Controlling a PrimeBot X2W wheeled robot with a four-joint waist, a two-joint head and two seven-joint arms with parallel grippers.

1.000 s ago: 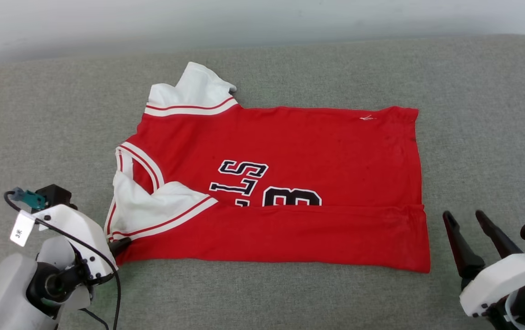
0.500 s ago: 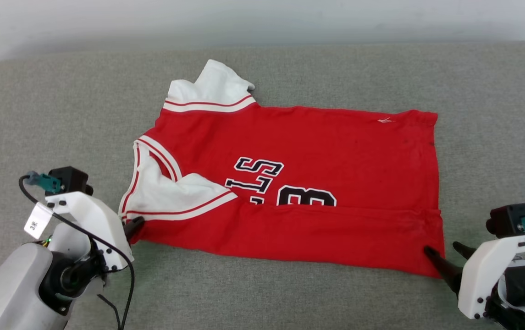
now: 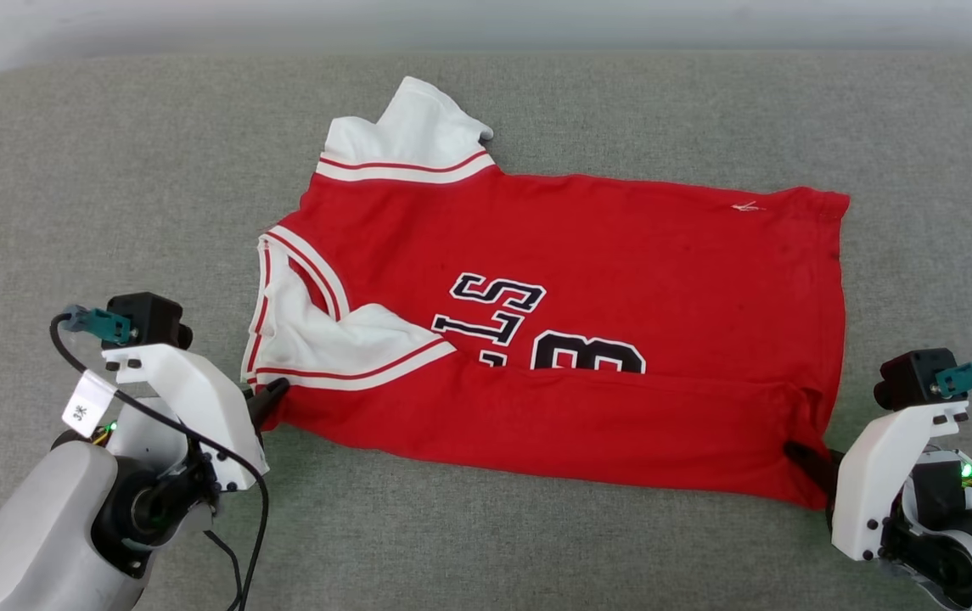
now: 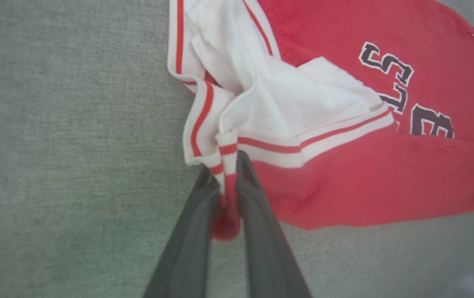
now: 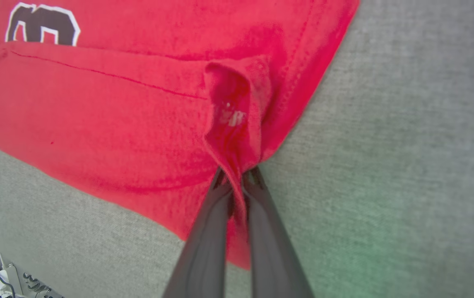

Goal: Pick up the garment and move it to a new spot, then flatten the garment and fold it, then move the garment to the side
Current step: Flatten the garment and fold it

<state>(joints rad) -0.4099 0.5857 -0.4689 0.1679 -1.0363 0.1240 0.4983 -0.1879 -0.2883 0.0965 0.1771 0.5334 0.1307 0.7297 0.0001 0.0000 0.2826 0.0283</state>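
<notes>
- At the near-left corner of the garment (image 3: 587,246), the left gripper (image 4: 225,165) is clenched on the striped trim (image 4: 228,149), right where the near white sleeve (image 4: 299,107) meets the red body. A nub of red cloth pokes out between the fingers below the pinch.
- Across on the other side, the right gripper (image 5: 237,176) is nipped tight on the hem corner (image 5: 237,103), and the cloth puckers into a small ridge rising from the tips.
- Between those two holds the garment lies spread on the grey cushion (image 3: 112,170), neck toward the robot's left and hem toward its right. Its near long edge is folded up over the front.
- My read on handling: soft, light and limp.
  - It should sag in the middle when raised, so the two end corners look like the right holds.
  - The ribbed trim is thicker and ought to give a firmer bite than the thin hem, which could slide out of a narrow pinch.
- Hard to make out:
  - The fold covers the lower part of the lettering (image 3: 536,327).
  - The far sleeve (image 3: 409,127) is crumpled.
  - How many layers each pinch has caught, I cannot tell.
  - In the head view the wrist housings hide most of both sets of fingers.
</notes>
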